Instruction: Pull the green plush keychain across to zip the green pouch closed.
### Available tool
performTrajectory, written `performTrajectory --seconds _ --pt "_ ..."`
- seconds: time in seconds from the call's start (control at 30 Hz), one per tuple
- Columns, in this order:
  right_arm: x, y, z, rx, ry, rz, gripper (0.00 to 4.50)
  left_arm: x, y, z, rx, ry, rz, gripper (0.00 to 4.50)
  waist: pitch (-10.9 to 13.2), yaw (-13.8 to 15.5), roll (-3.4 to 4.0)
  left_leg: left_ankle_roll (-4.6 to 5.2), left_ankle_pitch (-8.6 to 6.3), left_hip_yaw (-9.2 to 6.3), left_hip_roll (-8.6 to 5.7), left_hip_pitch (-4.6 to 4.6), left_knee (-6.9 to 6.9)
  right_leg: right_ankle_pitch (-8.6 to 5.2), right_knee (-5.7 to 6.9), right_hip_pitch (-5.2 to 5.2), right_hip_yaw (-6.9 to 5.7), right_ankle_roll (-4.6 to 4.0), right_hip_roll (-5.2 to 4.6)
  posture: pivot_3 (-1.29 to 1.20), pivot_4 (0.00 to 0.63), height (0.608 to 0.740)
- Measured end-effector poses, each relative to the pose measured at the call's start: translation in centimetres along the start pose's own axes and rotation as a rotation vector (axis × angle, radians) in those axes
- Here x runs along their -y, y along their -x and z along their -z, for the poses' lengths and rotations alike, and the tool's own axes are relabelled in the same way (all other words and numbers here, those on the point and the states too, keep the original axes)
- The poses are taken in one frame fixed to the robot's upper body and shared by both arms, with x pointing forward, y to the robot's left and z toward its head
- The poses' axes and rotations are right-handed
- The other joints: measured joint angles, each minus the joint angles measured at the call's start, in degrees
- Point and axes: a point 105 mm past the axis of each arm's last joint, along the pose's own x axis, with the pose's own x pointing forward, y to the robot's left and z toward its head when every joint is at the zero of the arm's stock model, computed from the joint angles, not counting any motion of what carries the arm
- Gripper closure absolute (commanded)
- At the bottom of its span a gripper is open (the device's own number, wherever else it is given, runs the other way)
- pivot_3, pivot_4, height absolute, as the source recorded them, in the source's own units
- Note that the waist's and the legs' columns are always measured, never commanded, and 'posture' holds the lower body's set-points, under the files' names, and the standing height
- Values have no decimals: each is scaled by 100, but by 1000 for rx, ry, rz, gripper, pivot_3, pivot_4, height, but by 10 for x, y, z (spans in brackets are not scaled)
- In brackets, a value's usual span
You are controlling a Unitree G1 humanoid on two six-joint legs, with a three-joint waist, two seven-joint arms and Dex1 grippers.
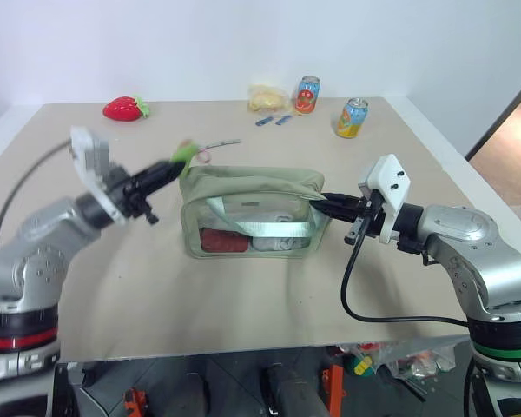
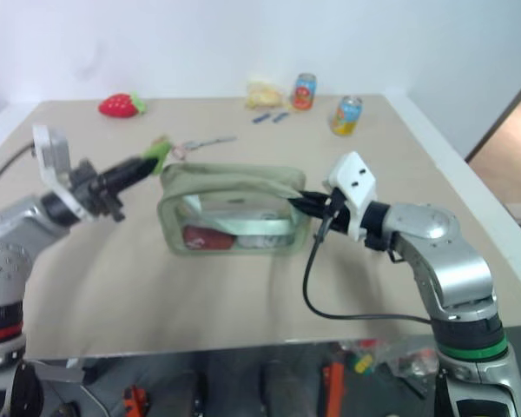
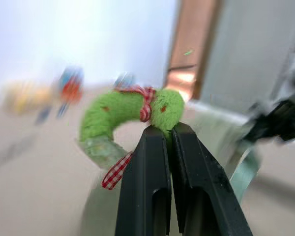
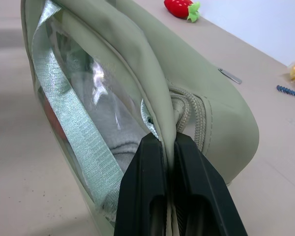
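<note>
The green pouch [image 1: 252, 213] stands upright mid-table, its clear side panel showing red and white contents. My left gripper [image 1: 175, 167] is raised at the pouch's top left corner. It is shut on the green plush keychain [image 1: 187, 154], a fuzzy green ring with a red-and-white checked bow [image 3: 146, 101]. In the left wrist view the black fingers [image 3: 155, 162] pinch one end of the plush. My right gripper [image 1: 326, 200] is shut on the pouch's right end, and its fingertips [image 4: 152, 147] clamp the fabric edge [image 4: 162, 113] beside the zip.
A red plush strawberry [image 1: 124, 108] lies at the far left. Two drink cans [image 1: 307, 94] [image 1: 352, 117], a yellow packet [image 1: 267, 98] and small blue items [image 1: 273, 120] sit along the far edge. A thin metal piece [image 1: 221, 142] lies behind the pouch. My right arm's cable [image 1: 365, 308] loops over the near table.
</note>
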Motion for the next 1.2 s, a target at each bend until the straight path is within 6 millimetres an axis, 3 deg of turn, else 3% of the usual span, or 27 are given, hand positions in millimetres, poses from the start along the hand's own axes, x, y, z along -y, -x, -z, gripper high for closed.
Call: performTrajectory --seconds 0.07,0.2,0.33,0.53,0.73,0.9,1.0,1.1,1.2 --pt "0 0 0 1 4 -3 4500 13 -17 6 -26 -9 86 4469 0 -10 1 -1 0 2 -1 2 -4 0 0 0 4 1 0 0 150 740" --pt "-1 -1 -1 3 9 -7 4500 26 -34 44 -132 42 181 4469 0 -27 0 0 0 -6 5 0 -8 0 1 -4 2 0 15 0 150 740" --pt "-2 0 0 0 11 -8 4500 25 -37 48 -176 12 196 4469 0 -25 0 0 0 -13 6 1 -8 -3 2 -2 0 -5 17 0 150 740" --pt "-7 0 -1 5 19 -17 4500 20 -33 47 -225 25 186 2651 0 -67 0 0 0 -11 5 2 -8 -3 1 -1 3 -5 17 0 150 740" --pt "-10 -2 -3 13 25 -30 4500 18 0 38 -346 12 169 541 1 -134 0 0 -1 -11 11 2 -20 -7 2 -11 2 -11 22 0 150 740" --pt "-8 -5 -3 14 25 -32 4500 1 48 38 -435 -41 4 541 1 -132 0 0 -1 -14 13 1 -24 -13 2 -11 -4 -21 19 0 150 740" --pt "-7 -6 -3 19 20 -35 4500 -3 69 52 -452 -67 -113 541 1 -140 0 0 -1 -5 14 3 -23 -13 0 -12 1 -21 13 0 150 740" --pt "-5 -7 -2 22 14 -32 4500 -1 76 71 -419 -52 -195 541 1 -126 -7 0 -1 -6 14 2 -21 -12 1 -11 -1 -20 13 0 150 740" --pt "-5 -9 -2 22 13 -35 4500 4 67 84 -374 -50 -218 541 4 -119 -15 0 0 -7 13 2 -17 -10 1 -12 0 -22 17 0 150 740"
